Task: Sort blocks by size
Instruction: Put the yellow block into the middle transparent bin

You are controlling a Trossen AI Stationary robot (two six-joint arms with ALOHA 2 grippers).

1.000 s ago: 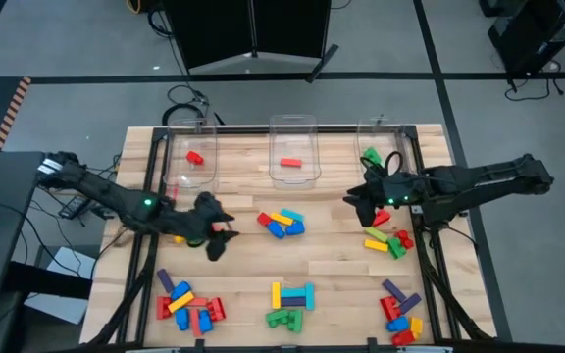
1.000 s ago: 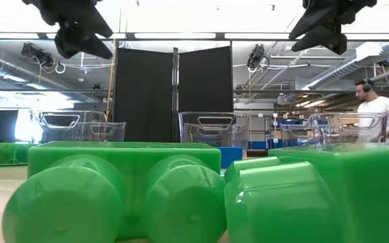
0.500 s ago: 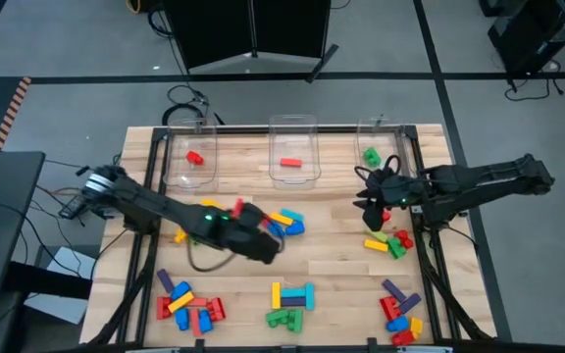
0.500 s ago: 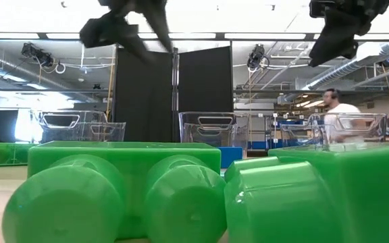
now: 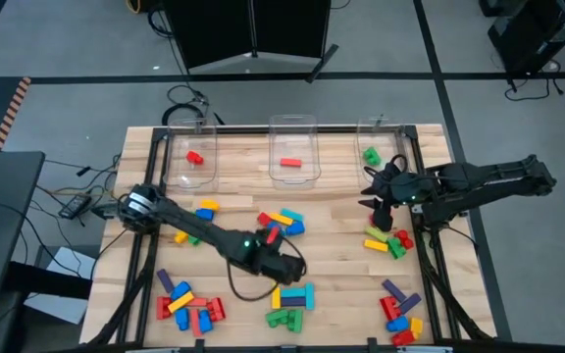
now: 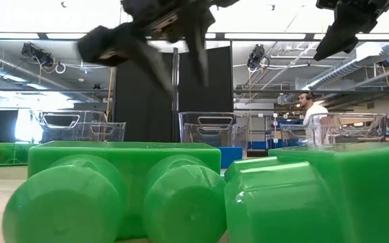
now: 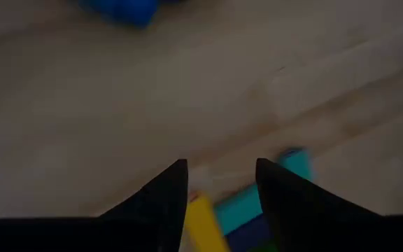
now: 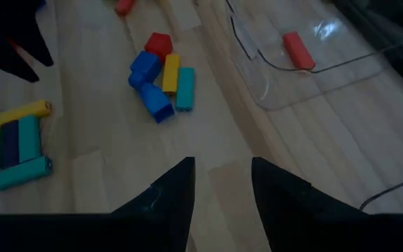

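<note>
Now my left hand (image 5: 284, 267) hangs with fingers parted and empty just above the yellow-and-cyan blocks (image 5: 293, 293) at the table's (image 5: 341, 255) near-middle. My right hand (image 5: 381, 208), fingers apart and empty too, hovers farther back, above the table's right side.

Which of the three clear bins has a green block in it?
The right-hand bin, nearest the right arm: it holds a green block, while the other two bins each hold a red one.

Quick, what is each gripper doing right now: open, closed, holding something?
Left gripper: open, nothing between its fingers, above the yellow and cyan blocks.
Right gripper: open, empty, over bare table.
</note>
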